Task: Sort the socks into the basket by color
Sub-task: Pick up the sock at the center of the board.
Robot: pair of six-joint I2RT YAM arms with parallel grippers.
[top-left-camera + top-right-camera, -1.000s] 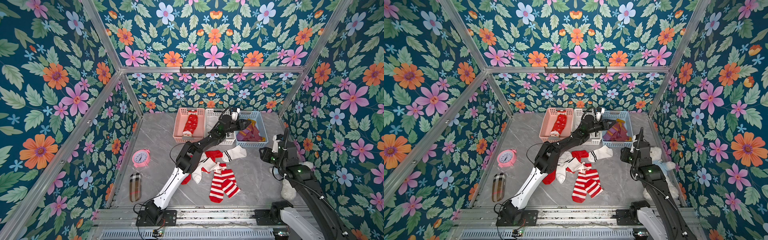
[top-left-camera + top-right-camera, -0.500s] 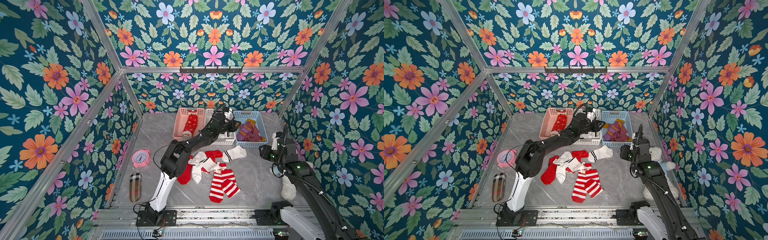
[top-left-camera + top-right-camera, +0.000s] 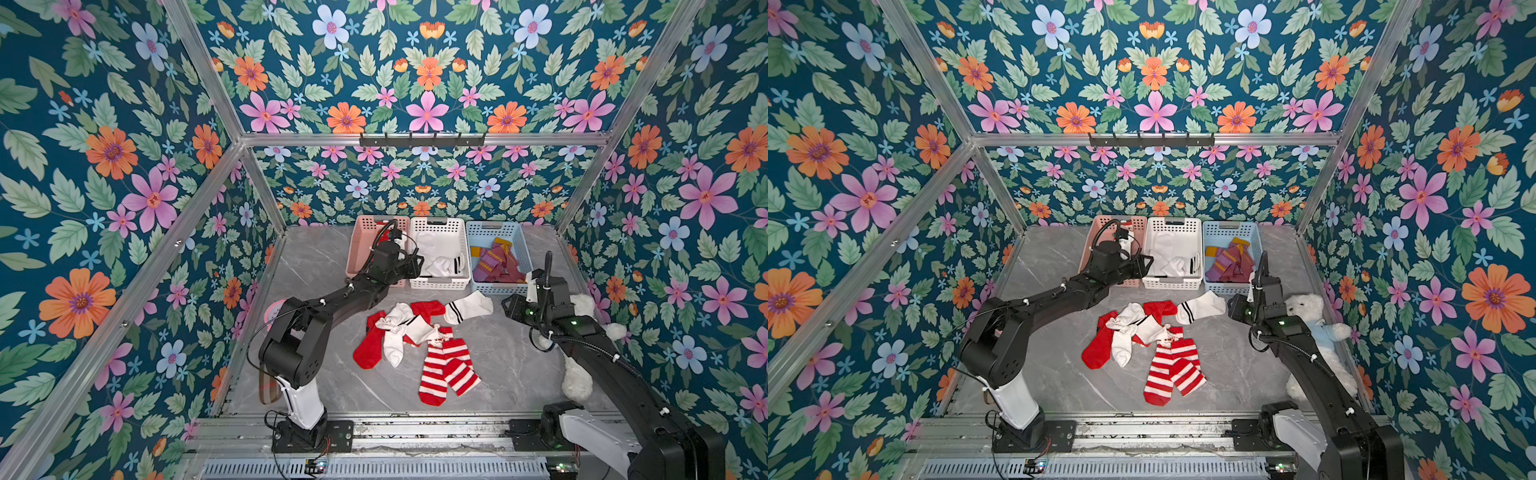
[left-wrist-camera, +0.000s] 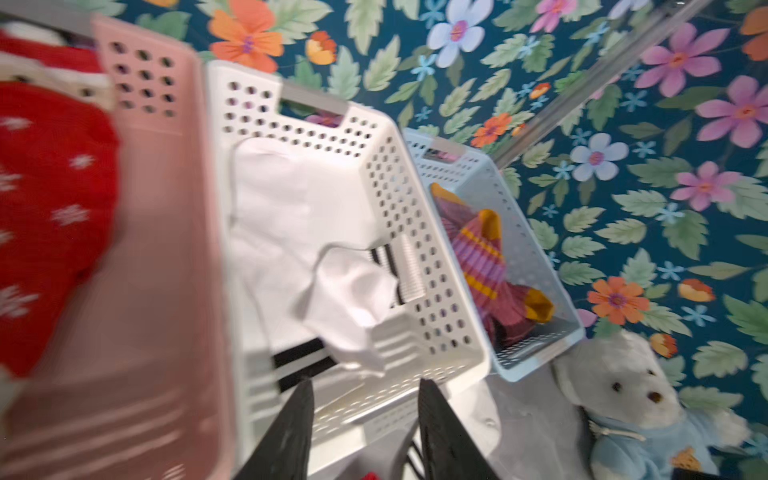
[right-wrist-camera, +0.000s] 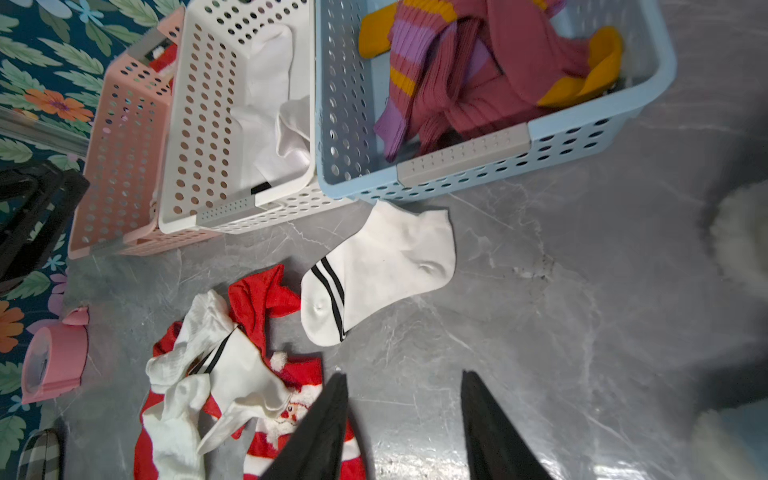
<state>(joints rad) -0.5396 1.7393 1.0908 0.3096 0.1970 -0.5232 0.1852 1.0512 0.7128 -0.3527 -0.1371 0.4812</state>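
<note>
Three baskets stand at the back: pink [image 3: 360,232], white [image 3: 436,222] and blue [image 3: 490,226]. Maroon socks with mustard toes [image 5: 478,75] lie in the blue one, white socks [image 4: 353,299] in the white one, and a red sock [image 4: 45,199] in the pink one. On the table lies a pile of socks: plain red [image 3: 368,349], white [image 3: 395,345], red-and-white striped [image 3: 446,370], and one white with black bands [image 3: 467,307]. My left gripper [image 4: 365,388] hangs open and empty over the white basket's near rim. My right gripper [image 5: 404,376] is open and empty above the table beside the pile.
A white plush bear [image 3: 1308,311] lies by the right wall behind my right arm. A pink alarm clock [image 5: 54,357] and a plaid case [image 3: 268,386] sit at the left, partly behind my left arm. A hook rail [image 3: 422,139] runs along the back wall.
My left arm has swung left from between the white and blue baskets to the white basket's near left corner. The right arm has shifted slightly towards the middle.
</note>
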